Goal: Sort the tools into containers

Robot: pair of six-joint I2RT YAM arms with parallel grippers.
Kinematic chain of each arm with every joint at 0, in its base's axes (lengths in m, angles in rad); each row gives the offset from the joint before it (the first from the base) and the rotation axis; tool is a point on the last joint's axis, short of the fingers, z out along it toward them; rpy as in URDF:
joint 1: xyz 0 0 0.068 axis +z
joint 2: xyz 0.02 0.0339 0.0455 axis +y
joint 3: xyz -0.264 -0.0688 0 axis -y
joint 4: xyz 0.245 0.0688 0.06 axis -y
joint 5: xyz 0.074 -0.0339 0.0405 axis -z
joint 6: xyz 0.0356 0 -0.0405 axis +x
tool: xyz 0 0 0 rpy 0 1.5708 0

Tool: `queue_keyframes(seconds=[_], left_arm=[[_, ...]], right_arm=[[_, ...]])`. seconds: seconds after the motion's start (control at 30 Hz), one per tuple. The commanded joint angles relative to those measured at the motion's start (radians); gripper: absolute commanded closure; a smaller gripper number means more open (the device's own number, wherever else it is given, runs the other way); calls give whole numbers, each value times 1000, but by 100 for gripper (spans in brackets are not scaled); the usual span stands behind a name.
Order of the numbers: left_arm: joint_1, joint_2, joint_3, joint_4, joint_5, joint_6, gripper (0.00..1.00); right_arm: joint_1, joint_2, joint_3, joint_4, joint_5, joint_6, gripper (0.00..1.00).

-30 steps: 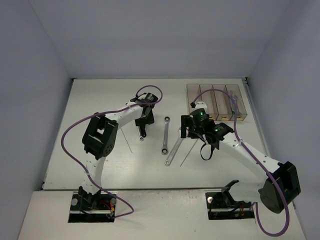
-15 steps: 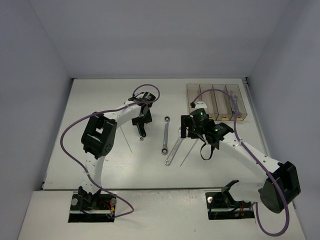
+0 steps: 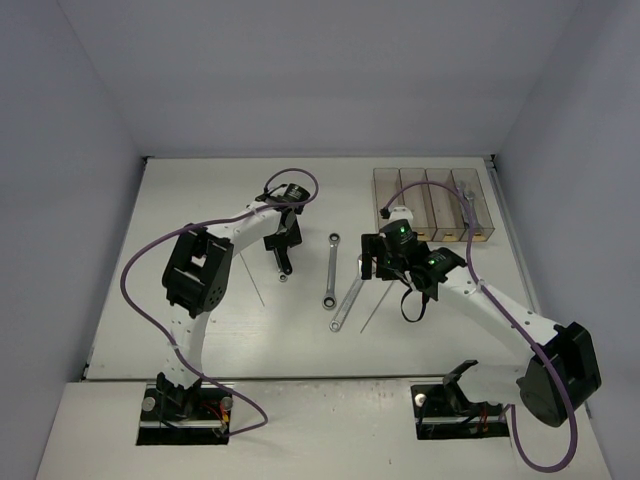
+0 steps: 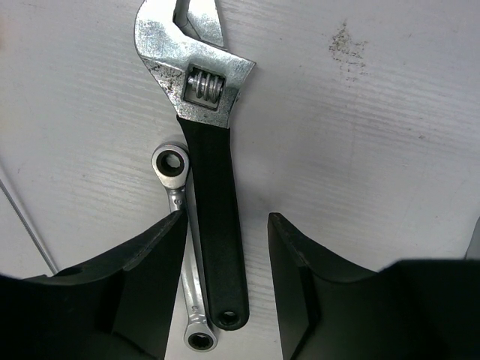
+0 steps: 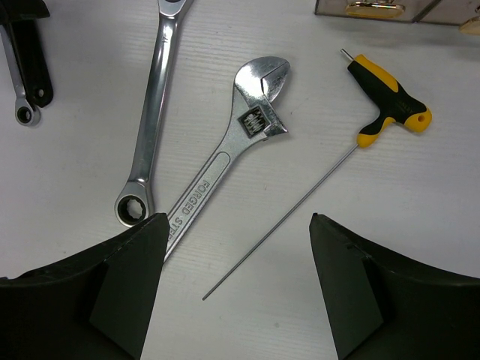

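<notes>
Bright, even overhead light; soft shadows; sharp focus.

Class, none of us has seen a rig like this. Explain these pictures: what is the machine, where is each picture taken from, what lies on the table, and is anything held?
Two robot arms are bolted at the near edge of a table. One picture looks down from above; the others come from a camera on each wrist. The left gripper stands open astride a black-handled spanner, a small wrench beside it. The right gripper hangs open over a silver spanner, a long wrench and a yellow-handled driver. Nothing is held. Four clear bins stand at the back right.
</notes>
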Motion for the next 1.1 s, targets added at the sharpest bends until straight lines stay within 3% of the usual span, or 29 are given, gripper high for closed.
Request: queue_keyframes(seconds=[0.0, 0.73, 0.83, 0.97, 1.07], left_arm=[[-3, -45, 54, -2, -19, -10, 58], [-1, 45, -19, 4, 67, -48, 61], [-11, 33, -51, 5, 74, -53, 73], [-26, 7, -114, 6, 85, -51, 100], [-32, -8, -148, 10, 111, -26, 100]], right_arm=[[-7, -8, 6, 33, -5, -6, 27], [-7, -21, -9, 34, -5, -5, 27], [-7, -23, -3, 34, -8, -2, 27], [-5, -21, 11, 36, -15, 2, 27], [-7, -10, 27, 37, -29, 6, 27]])
